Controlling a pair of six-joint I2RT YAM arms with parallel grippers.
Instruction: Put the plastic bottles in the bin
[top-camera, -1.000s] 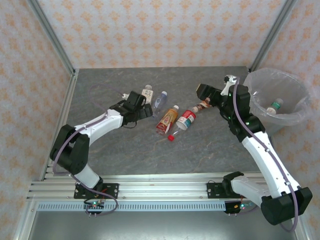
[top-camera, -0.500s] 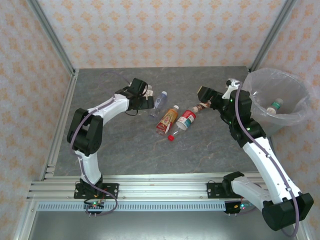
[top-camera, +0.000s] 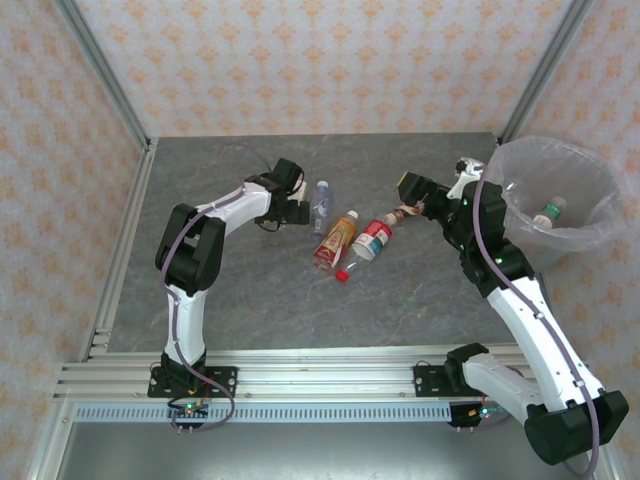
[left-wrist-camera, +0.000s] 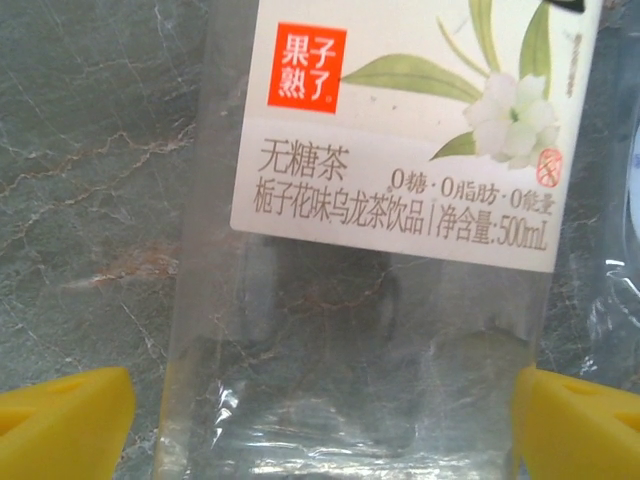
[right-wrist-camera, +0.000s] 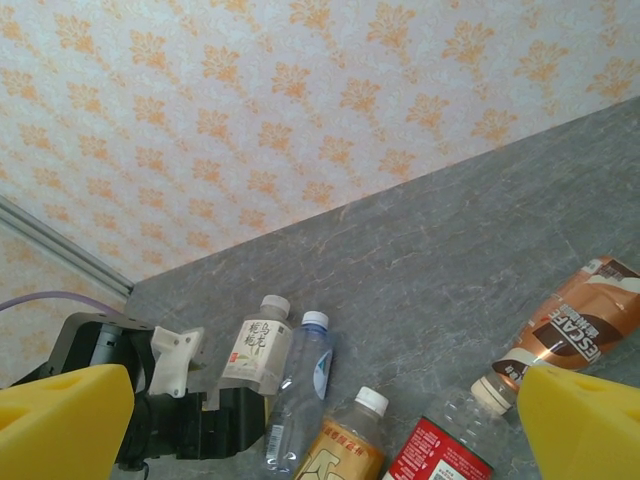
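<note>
A clear bottle with a white flower label (left-wrist-camera: 400, 150) lies on the grey table between my left gripper's (left-wrist-camera: 318, 425) yellow fingertips (left-wrist-camera: 62, 420). The jaws stand open astride it, with a small gap on the left side. In the top view my left gripper (top-camera: 289, 198) covers that bottle. Beside it lie a blue-capped clear bottle (top-camera: 320, 200), an orange-yellow one (top-camera: 335, 240), a red-labelled one (top-camera: 371, 240) and a brown-labelled one (top-camera: 408, 211). My right gripper (right-wrist-camera: 320, 428) hangs open above the brown bottle (right-wrist-camera: 570, 325). The bin (top-camera: 585, 238) at the right holds one bottle (top-camera: 548, 212).
A red cap (top-camera: 342, 274) is on the red-labelled bottle. Patterned walls and metal corner posts (top-camera: 105, 85) enclose the table on three sides. The bin stands in the far right corner, close behind my right arm (top-camera: 520, 290).
My left gripper has moved right and farther back onto the white-labelled bottle, its elbow folding in. The right gripper held still.
</note>
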